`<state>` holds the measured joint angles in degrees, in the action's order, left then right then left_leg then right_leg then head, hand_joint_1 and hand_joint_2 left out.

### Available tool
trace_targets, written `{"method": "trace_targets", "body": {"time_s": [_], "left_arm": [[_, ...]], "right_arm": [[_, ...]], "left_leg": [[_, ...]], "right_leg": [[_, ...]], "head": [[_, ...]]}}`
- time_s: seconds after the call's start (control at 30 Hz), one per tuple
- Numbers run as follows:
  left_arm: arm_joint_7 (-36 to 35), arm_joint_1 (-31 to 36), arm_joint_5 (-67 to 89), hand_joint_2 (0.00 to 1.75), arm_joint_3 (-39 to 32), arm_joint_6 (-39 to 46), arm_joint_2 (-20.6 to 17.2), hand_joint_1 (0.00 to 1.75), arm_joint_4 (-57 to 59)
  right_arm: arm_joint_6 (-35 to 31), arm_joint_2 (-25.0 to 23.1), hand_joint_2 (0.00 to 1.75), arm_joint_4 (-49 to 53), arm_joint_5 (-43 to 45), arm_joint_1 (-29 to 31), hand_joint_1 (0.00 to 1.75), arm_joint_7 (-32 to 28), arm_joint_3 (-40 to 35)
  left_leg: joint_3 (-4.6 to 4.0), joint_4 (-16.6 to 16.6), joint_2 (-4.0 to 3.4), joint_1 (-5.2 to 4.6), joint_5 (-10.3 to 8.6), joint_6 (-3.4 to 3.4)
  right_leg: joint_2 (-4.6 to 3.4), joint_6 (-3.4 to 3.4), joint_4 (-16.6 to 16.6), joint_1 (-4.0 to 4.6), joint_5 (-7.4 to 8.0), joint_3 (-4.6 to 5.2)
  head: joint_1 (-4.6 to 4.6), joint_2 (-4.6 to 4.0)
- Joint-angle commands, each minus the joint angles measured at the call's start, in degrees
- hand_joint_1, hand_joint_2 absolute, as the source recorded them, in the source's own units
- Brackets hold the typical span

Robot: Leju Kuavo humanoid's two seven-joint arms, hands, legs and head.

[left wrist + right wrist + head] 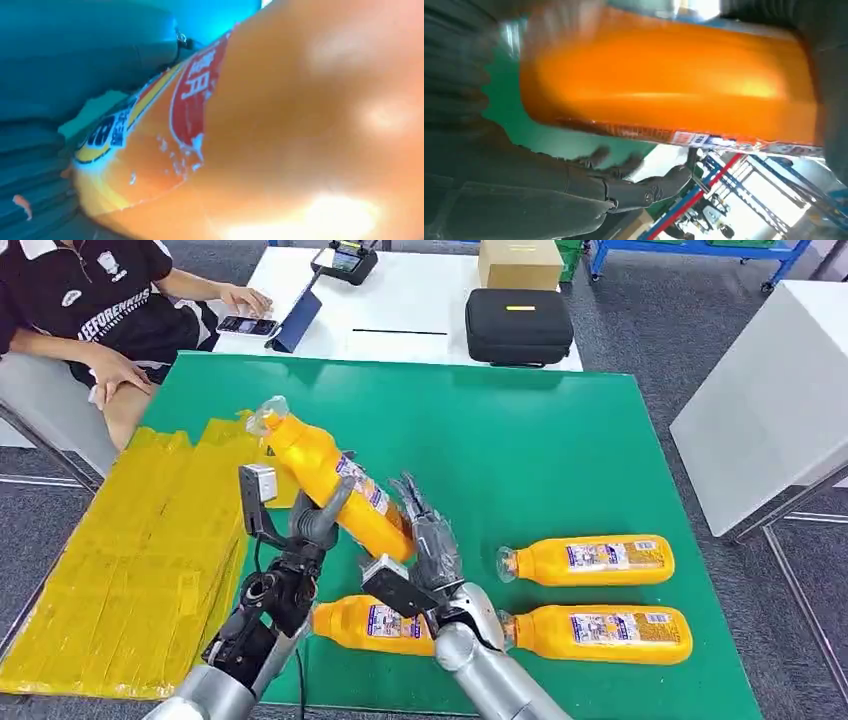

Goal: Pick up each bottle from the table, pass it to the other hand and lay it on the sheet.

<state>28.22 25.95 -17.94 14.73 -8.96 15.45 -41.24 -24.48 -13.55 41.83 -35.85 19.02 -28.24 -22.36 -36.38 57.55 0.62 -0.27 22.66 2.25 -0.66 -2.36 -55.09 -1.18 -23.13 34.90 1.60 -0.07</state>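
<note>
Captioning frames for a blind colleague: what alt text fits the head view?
The robot's left hand holds a tilted orange bottle above a green table, the right hand open at its base. Three more bottles lie flat; a yellow sheet lies left.

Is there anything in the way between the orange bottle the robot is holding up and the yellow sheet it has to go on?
Nothing visible is. The raised bottle is held in the left hand, right beside the yellow sheet. The sheet's near part looks bare, and the other bottles lie on the opposite side.

Orange bottle (335, 492) tilted midair, three bottles (590, 560) lying flat
</note>
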Motion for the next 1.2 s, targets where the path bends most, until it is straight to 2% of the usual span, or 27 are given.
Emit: {"method": "trace_targets", "body": {"time_s": [0.03,0.13,0.2,0.23,0.27,0.4,0.47,0.5,0.53,0.57,0.6,0.63,0.7,0.77,0.8,0.87,0.93,1.1,1.2], "left_arm": [[6.2,1.4,19.2,1.75,1.3,22.3,-4.0,1.75,-7.4],[5.9,0.2,27.2,1.75,-0.8,28.3,-5.7,1.75,-11.0],[3.5,1.0,44.5,1.75,-0.7,43.1,-6.9,1.75,-9.7],[1.6,1.6,50.1,1.75,-0.9,46.7,-7.3,1.75,-8.7],[-0.7,2.0,55.7,1.75,-1.8,49.0,-7.4,1.75,-7.9],[-7.3,0.5,89.4,1.75,-17.9,49.0,-3.7,1.75,-12.6],[-14.2,0.0,103.4,1.75,-19.2,49.0,-4.7,1.75,-15.8],[-15.1,0.1,104.5,1.75,-18.6,49.0,-5.3,1.75,-15.7],[-20.6,0.4,107.9,1.75,-15.3,49.0,-7.8,1.75,-15.0],[-32.5,2.2,107.9,1.75,-2.9,49.0,-14.9,1.75,-11.0],[-36.8,3.2,107.9,1.75,1.7,49.0,-17.2,1.75,-9.1],[-43.2,5.4,107.9,1.75,9.2,49.0,-20.2,1.75,-4.9],[-43.2,5.4,107.9,1.75,9.2,49.0,-20.2,1.75,-4.9],[-47.7,7.4,107.9,1.75,17.3,49.0,-22.1,1.75,0.1],[-47.7,7.4,107.9,1.75,17.3,49.0,-22.1,1.75,0.1],[-48.3,8.0,107.9,1.75,20.1,49.0,-21.2,1.75,3.9],[-49.5,9.2,107.9,1.75,23.2,49.0,-19.8,1.75,9.9],[-48.2,9.9,107.9,1.75,22.5,49.0,-18.1,1.75,16.2],[-47.4,10.3,107.9,1.75,22.0,49.0,-17.8,1.75,18.3]], "right_arm": [[-0.8,2.2,1.75,12.2,4.5,-3.1,0.00,-0.7,2.8],[0.9,3.2,1.75,21.3,7.5,-6.4,0.00,0.3,4.5],[2.0,3.7,1.75,26.6,9.2,-8.3,0.00,1.0,5.4],[2.8,3.8,1.75,28.3,10.3,-8.9,0.00,1.2,5.6],[3.9,4.2,0.00,29.9,11.8,-9.4,0.00,1.6,5.6],[2.6,5.1,0.00,35.3,13.6,-10.9,0.00,1.3,5.1],[2.4,5.8,0.00,36.9,15.4,-11.2,0.00,1.1,4.9],[2.4,5.8,0.00,37.1,15.6,-11.3,0.00,1.0,4.9],[2.5,5.9,1.75,37.4,16.7,-11.4,0.00,0.7,5.1],[3.1,6.2,1.75,37.5,17.8,-11.2,0.00,0.5,5.1],[3.8,6.3,1.75,37.4,18.6,-11.1,0.00,0.6,5.1],[5.1,6.5,1.75,37.2,19.8,-10.8,0.00,0.6,5.0],[5.1,6.5,1.75,37.2,19.8,-10.8,0.00,0.6,5.0],[6.8,6.6,1.75,36.7,21.9,-10.1,0.00,0.7,5.2],[6.8,6.6,1.75,36.7,21.9,-10.1,0.00,0.7,5.2],[8.3,6.6,1.75,37.2,24.2,-9.5,0.00,1.0,6.3],[9.1,6.4,1.75,37.9,25.9,-9.3,0.00,1.2,7.7],[10.4,6.1,1.75,39.8,24.9,-10.1,0.00,1.6,8.4],[11.0,5.9,1.75,39.9,24.3,-10.3,0.00,1.7,8.3]], "left_leg": [[0.30,0.0,-0.03,0.04,0.18,-0.15],[0.25,0.0,-0.14,0.03,0.18,-0.14],[0.34,0.0,-0.05,0.03,0.23,-0.16],[0.20,0.0,0.02,0.02,0.13,-0.12],[0.37,0.0,-0.01,0.03,0.24,-0.17],[0.14,0.0,-0.04,0.04,0.11,-0.11],[0.07,0.1,-0.03,0.04,0.10,-0.10],[0.21,0.1,-0.05,0.05,0.19,-0.14],[0.20,0.1,-0.14,0.04,0.19,-0.13],[0.16,0.0,-0.20,0.02,0.12,-0.11],[0.35,0.0,-0.30,0.03,0.19,-0.18],[0.23,-0.1,-0.17,0.01,0.08,-0.14],[0.28,0.0,0.03,0.03,0.08,-0.17],[0.38,0.0,-0.14,0.06,0.13,-0.23],[0.30,0.0,-0.02,0.05,0.07,-0.19],[0.37,0.0,0.13,0.11,0.07,-0.25],[0.46,0.0,-0.08,0.12,0.15,-0.25],[0.20,0.0,-0.01,0.03,0.01,-0.21],[0.35,0.0,-0.05,0.06,0.11,-0.28]], "right_leg": [[0.07,0.14,0.0,0.05,-0.18,-0.29],[-0.04,0.13,0.0,0.05,-0.14,-0.21],[0.07,0.16,-0.1,0.05,-0.23,-0.33],[0.07,0.11,0.0,0.03,-0.14,-0.21],[0.07,0.16,-0.1,0.05,-0.24,-0.38],[0.00,0.11,0.0,0.04,-0.09,-0.15],[0.01,0.10,0.0,0.05,-0.08,-0.09],[0.01,0.14,-0.1,0.06,-0.16,-0.23],[-0.09,0.13,-0.1,0.05,-0.13,-0.19],[-0.12,0.11,0.0,0.03,-0.07,-0.12],[-0.15,0.18,0.0,0.04,-0.13,-0.27],[-0.04,0.15,0.0,0.02,-0.06,-0.18],[0.17,0.18,0.0,0.05,-0.14,-0.26],[0.02,0.21,0.0,0.08,-0.14,-0.25],[0.12,0.16,0.0,0.08,-0.13,-0.23],[0.21,0.17,0.0,0.10,-0.20,-0.35],[0.00,0.17,-0.1,0.10,-0.19,-0.43],[0.01,0.12,0.0,0.02,-0.06,-0.18],[0.02,0.19,-0.1,0.07,-0.16,-0.32]], "head": [[0.00,0.00],[0.00,0.00],[-0.02,0.00],[-0.02,0.00],[0.00,0.00],[0.00,0.00],[-0.04,0.00],[0.00,0.00],[-0.02,0.00],[0.00,0.00],[0.00,0.00],[-0.02,0.00],[-0.02,0.00],[0.04,0.00],[0.00,0.00],[-0.04,0.00],[0.00,0.00],[-0.02,0.00],[-0.02,0.00]]}}
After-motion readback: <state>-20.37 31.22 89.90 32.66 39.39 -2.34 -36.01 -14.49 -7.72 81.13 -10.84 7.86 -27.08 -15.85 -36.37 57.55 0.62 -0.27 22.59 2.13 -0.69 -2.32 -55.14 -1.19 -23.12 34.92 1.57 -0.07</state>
